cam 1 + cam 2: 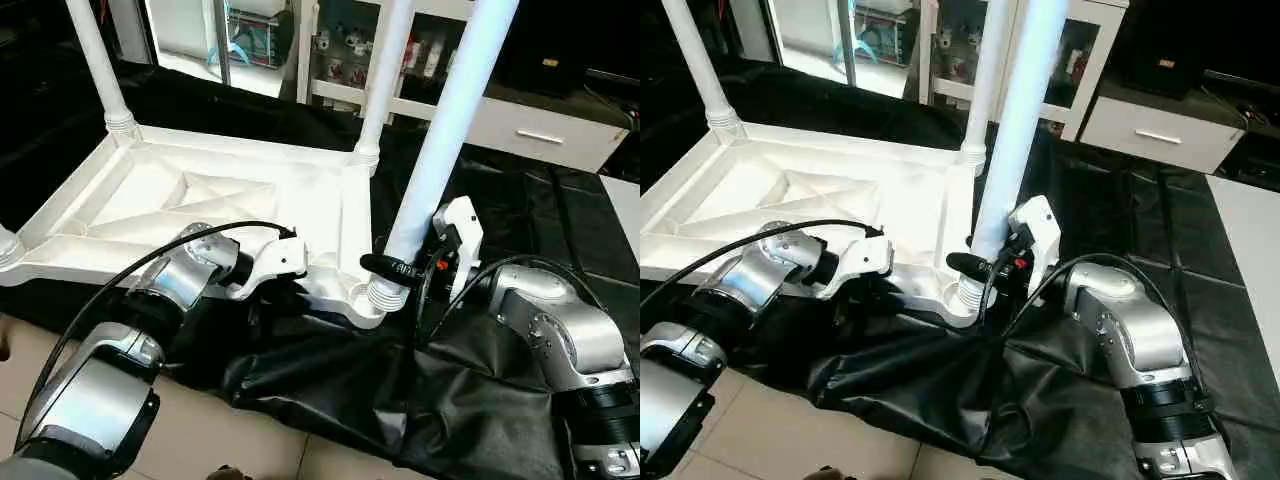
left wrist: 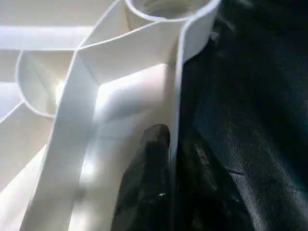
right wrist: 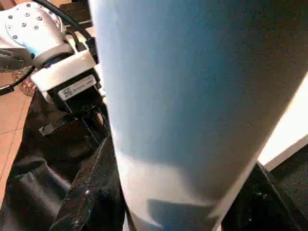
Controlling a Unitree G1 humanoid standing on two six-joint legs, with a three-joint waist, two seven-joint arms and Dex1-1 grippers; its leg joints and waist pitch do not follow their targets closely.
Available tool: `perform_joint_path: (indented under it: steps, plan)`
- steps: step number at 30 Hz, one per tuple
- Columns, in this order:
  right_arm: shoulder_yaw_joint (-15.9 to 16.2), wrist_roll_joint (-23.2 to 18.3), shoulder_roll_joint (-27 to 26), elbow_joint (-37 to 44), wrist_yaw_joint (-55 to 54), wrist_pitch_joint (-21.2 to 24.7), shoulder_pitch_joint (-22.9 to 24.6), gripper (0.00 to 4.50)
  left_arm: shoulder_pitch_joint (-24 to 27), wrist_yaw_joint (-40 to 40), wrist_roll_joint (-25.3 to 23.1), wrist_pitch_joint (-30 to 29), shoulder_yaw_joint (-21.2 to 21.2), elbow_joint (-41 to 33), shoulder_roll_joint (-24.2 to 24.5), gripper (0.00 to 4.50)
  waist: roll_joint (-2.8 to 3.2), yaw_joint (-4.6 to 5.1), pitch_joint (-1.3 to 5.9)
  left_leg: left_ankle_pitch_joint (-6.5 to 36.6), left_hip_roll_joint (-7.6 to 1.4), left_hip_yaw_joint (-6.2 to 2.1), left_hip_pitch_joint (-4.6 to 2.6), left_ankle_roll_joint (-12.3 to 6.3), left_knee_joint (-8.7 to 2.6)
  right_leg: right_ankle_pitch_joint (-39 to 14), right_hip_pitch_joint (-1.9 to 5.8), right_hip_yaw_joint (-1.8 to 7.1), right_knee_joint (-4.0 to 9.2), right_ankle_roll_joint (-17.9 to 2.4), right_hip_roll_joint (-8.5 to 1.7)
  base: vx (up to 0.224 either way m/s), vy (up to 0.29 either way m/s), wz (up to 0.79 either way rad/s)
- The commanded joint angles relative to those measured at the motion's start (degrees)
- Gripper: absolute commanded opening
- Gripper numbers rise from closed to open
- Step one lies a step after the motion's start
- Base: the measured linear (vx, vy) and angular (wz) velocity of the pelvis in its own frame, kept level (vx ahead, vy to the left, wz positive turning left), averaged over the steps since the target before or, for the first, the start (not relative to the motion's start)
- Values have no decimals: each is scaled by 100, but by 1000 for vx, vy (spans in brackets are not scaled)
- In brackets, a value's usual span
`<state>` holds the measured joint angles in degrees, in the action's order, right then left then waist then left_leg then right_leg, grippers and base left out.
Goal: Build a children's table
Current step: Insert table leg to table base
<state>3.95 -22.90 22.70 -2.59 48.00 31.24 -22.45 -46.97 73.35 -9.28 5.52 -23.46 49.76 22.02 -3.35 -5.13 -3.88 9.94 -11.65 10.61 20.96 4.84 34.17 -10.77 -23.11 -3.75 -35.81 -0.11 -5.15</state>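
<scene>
The work table (image 1: 560,230), draped in black sheeting, carries the children's table upside down. The tabletop (image 1: 330,215) lies on its face with the X-ribbed underside up, its near edge along the front edge of the work table, where the black sheeting (image 1: 330,380) hangs in folds.

Two legs stand upright in corner sockets: the far-left leg (image 1: 95,60) and the far-right leg (image 1: 385,70). A ribbed collar (image 1: 5,245) shows at the near-left corner (what it carries is cut off by the frame).

The right gripper (image 1: 400,268) is wrapped around the near-right leg, holding its end just above its empty socket, one finger (image 3: 89,192) on each side of the shaft, jaws about half apart and closed on the leg.

The left gripper (image 2: 171,178) sits at the tabletop's near rim, left of that socket. Its fingers (image 2: 149,183) are pinched on the thin rim wall (image 2: 175,96), one on each side
</scene>
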Motion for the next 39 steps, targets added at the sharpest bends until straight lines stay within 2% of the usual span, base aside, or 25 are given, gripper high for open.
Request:
perform_joint_path:
  steps: [1, 9, 10, 11, 13, 14, 17, 23, 27, 39]
  plan:
    - [-56, -7, 46, 78, -26, -7, -65, 187, 89, 21, -127, -56, -117, 97, 6, 14, 78, -29, 439, 1218, -168, -63, -81, 27, -437, -428, 307, 261, 362, -1434, -332, 0, 0, 0]
    - [29, 133, -159, 75, -293, -105, -23, 187, 537, 186, 173, -517, -10, -672, -70, 0, 48, -11, 419, 1201, -186, -46, -88, 0, -440, -521, 292, 271, 357, -1443, -344, 0, 0, 0]
    - [45, 145, -165, 75, -295, -115, -14, 187, 580, 189, 220, -576, 12, -743, -94, 0, 53, -12, 412, 1232, -178, -39, -88, -6, -442, -651, 285, 273, 381, -1407, -341, 0, 0, 0]
    - [83, 175, -161, 81, -286, -137, 2, 187, 639, 186, 276, -649, 35, -825, -130, 0, 21, -5, 404, 1263, -179, -38, -84, -15, -444, -737, 281, 274, 394, -1379, -341, 0, 0, 0]
    - [139, 232, -169, 61, -294, -200, 13, 187, 722, 129, 346, -662, 87, -902, -200, 0, 33, -11, 389, 1364, -177, -40, -91, -7, -452, -1103, 265, 280, 433, -1259, -348, 0, 0, 0]
    - [160, 265, -171, 39, -300, -239, 8, 187, 736, 111, 383, -655, 121, -896, -228, 0, 15, -3, 383, 1392, -177, -42, -83, -3, -453, -1220, 259, 281, 443, -1200, -348, 0, 0, 0]
    - [222, 360, -175, -19, -322, -315, 1, 187, 741, -55, 422, -603, 233, -866, -285, 0, -5, 1, 382, 1371, -171, -38, -78, -24, -452, -1333, 251, 282, 459, -1108, -344, 0, 0, 0]
    - [308, 418, -190, -2, -358, -318, 140, 187, 800, -275, 460, -674, 406, -1041, -297, 0, 28, 0, 385, 1343, -175, -36, -74, -75, -457, -1378, 232, 283, 464, -1041, -339, 0, 0, 0]
    - [323, 448, -196, -46, -358, -316, 215, 187, 819, -254, 413, -661, 429, -1049, -288, 0, 19, 16, 382, 1392, -166, -41, -53, -72, -466, -1501, 237, 281, 479, -976, -340, 0, 0, 0]
    - [216, 412, -408, -376, -439, -415, 158, 187, 832, -257, 394, -630, 443, -1081, -292, 0, 35, 34, 364, 1531, -169, -42, -62, -68, -483, -1688, 204, 286, 512, -942, -338, 0, 0, 0]
